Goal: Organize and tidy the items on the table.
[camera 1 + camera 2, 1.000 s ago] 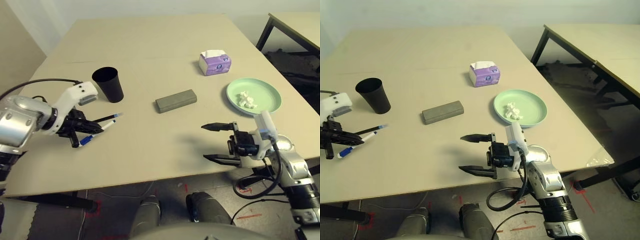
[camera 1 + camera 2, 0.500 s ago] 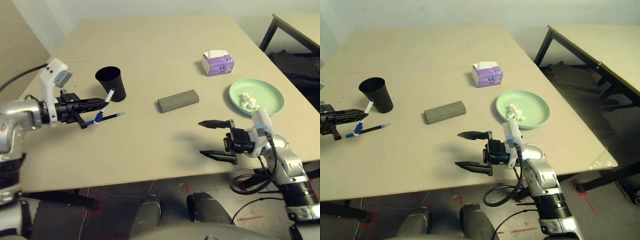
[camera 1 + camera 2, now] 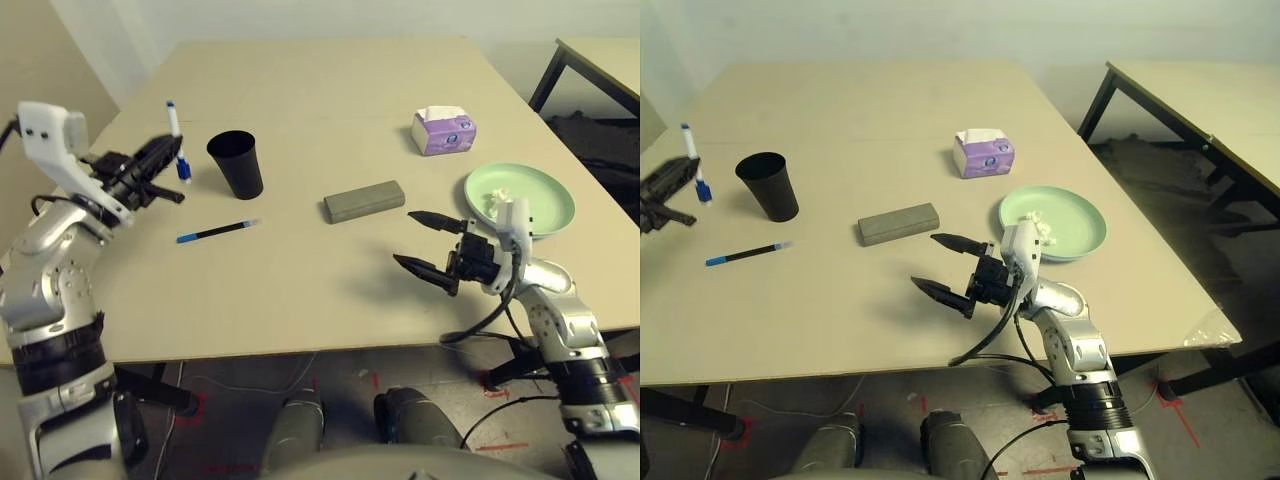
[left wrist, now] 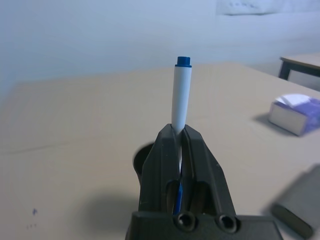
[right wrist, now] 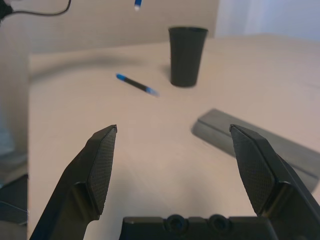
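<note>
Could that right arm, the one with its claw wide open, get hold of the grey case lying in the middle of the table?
Probably yes. The right gripper stands open just short of the grey case, pointing toward it, with bare table between them and nothing lying in the way.

Probably lab: bare worktables (image 3: 330, 270), floor tape (image 3: 500, 433)

Right hand (image 3: 948, 266) wide open over table (image 3: 870, 100), marker (image 3: 690, 160) upright beside black cup (image 3: 768, 186)
</note>
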Tool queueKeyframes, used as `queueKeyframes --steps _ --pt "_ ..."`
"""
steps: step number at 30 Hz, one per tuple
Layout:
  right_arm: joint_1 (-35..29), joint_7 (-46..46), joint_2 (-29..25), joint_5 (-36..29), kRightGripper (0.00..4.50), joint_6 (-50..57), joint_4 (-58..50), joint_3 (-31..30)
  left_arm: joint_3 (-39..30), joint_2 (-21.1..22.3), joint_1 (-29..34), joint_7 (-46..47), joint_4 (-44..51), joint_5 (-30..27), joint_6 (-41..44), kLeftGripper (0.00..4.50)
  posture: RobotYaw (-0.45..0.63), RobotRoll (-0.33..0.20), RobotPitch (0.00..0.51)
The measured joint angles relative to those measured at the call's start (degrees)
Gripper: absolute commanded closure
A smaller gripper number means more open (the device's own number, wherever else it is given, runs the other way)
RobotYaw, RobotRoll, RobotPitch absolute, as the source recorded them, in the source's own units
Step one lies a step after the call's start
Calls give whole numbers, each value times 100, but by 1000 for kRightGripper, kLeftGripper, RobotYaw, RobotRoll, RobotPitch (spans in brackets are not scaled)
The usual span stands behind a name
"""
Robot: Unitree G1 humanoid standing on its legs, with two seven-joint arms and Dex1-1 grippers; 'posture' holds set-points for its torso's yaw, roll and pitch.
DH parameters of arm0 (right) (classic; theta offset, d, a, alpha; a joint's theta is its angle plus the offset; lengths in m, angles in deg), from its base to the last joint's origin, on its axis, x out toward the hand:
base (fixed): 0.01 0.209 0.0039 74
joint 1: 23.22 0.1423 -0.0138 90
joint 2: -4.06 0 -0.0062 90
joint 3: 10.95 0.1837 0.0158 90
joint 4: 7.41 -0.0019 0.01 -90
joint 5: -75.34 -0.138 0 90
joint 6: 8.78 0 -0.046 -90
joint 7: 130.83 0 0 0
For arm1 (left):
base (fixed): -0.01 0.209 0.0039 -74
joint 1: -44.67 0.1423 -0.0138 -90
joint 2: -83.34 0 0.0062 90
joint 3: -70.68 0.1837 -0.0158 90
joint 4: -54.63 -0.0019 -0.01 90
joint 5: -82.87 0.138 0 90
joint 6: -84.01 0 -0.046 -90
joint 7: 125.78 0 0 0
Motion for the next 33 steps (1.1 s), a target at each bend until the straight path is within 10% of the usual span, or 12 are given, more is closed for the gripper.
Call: queueKeyframes --steps 17,33 --pt "99 -479 -6 670 0 -513 314 -161 643 -324 -2657 173 -4178 540 -2467 4487 -74 0 70" --pt "75 -486 -30 670 0 -497 257 -179 789 -581 -2543 110 -4741 607 -2808 4487 -79 0 81"
